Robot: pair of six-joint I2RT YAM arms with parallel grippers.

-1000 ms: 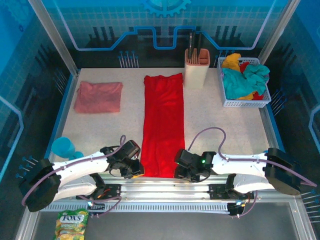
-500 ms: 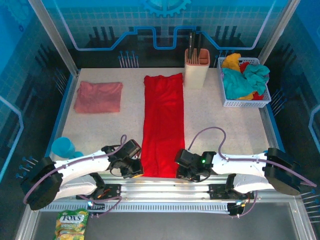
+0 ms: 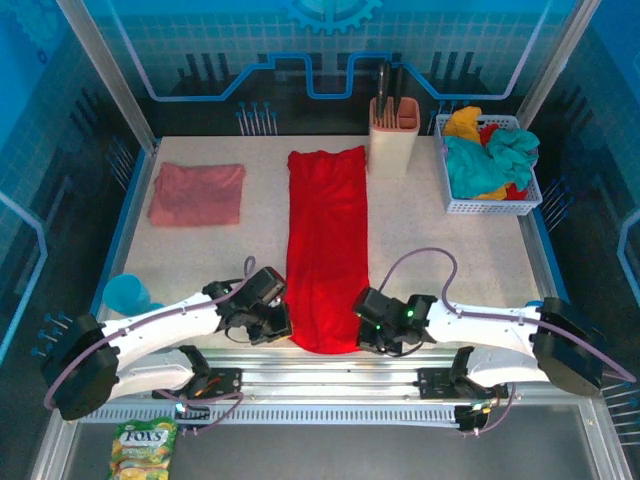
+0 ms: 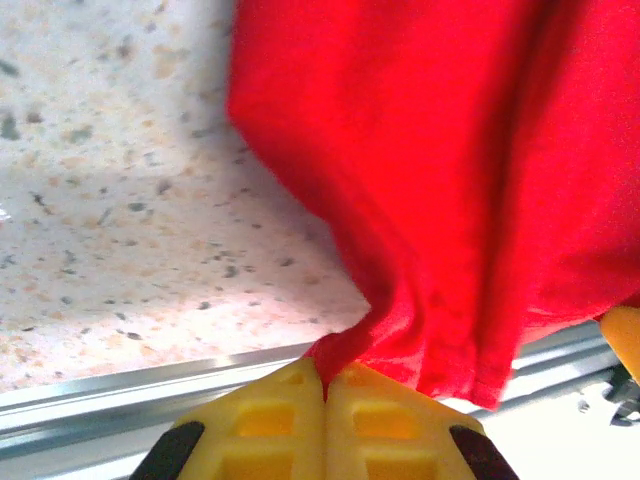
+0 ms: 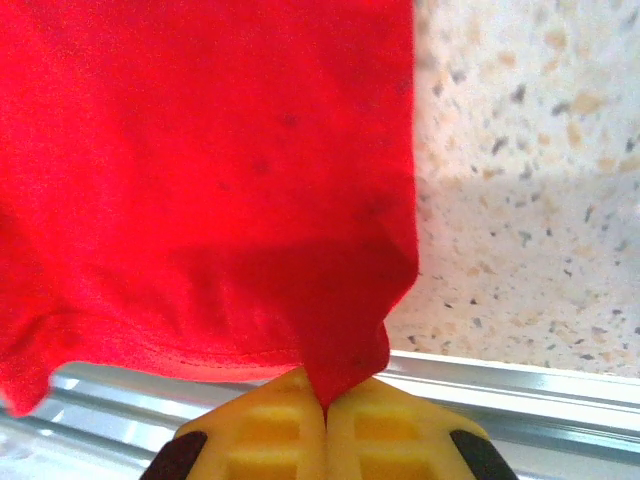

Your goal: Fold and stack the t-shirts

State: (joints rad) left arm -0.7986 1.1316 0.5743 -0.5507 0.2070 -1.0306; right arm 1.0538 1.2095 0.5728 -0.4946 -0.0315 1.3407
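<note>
Pressed flat together, yellow pads (image 4: 265, 420) of the left jaws, pinching a bunched fold at the near left corner of the red shirt (image 4: 450, 150). Same on the other side: right jaws closed, pads (image 5: 265, 425) nipping the shirt's near right corner, hem stitching visible just left of the pinch. Near hem drooping between the two grips, its edge overlapping the metal rail (image 5: 500, 385) at the bench (image 3: 440, 250) edge. Rest of the red shirt flat on the bench, folded into a long narrow strip running away from the arms.

Pink shirt (image 3: 197, 194) folded, well left of the red shirt's far end, apart from it. Knife block (image 3: 394, 130) just beside the red shirt's far right corner. White basket (image 3: 492, 206) of crumpled cloths further right of the red shirt, beyond the block. Blue cup (image 3: 125, 293) well left of the red shirt's near end. Sweets bag (image 3: 144, 448) nearer than the red shirt's near hem, off to the left, past the rail.
</note>
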